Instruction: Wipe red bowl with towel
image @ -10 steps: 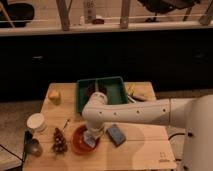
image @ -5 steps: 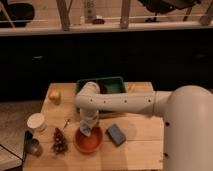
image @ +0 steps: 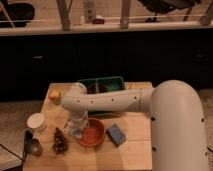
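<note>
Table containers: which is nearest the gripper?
The red bowl, right beside the gripper; the white cup sits farther left, the green bin behind the arm.

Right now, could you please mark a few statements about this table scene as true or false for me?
1. The red bowl sits on the wooden table, nearer the camera than the green bin. True.
2. The gripper hangs over the green bin. False: it is down at the bowl's rim, on the picture's left side of the bowl.
3. The blue pad lies inside the green bin. False: it lies on the table, just right of the bowl in the picture.
4. A white cup stands near the table's left edge in the picture. True.
5. The pine cone lies inside the red bowl. False: it lies on the table, between cup and bowl.
</note>
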Controlling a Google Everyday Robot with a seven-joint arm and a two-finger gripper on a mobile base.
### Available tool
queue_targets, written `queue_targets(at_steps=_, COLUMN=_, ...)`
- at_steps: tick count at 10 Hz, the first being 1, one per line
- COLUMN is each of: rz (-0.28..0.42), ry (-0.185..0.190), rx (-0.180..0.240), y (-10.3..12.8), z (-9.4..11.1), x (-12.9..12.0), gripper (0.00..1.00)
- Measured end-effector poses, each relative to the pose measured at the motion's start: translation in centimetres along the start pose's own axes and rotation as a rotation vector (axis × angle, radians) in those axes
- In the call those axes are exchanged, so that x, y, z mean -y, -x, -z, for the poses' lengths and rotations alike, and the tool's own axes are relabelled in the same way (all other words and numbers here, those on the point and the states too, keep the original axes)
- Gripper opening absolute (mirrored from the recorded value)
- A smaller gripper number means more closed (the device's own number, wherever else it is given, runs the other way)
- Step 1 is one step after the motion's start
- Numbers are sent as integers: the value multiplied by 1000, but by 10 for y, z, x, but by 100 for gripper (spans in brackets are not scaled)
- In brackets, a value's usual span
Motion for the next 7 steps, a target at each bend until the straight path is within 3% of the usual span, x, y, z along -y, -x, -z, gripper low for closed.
queue_targets(at_steps=3, rz=-31, ry=-1, rx=13, y=27, z=-4, x=-38, gripper=2)
queue_targets(at_steps=7, rz=-173, ry=-12, rx=4, y=1, z=-1, x=-99, gripper=2)
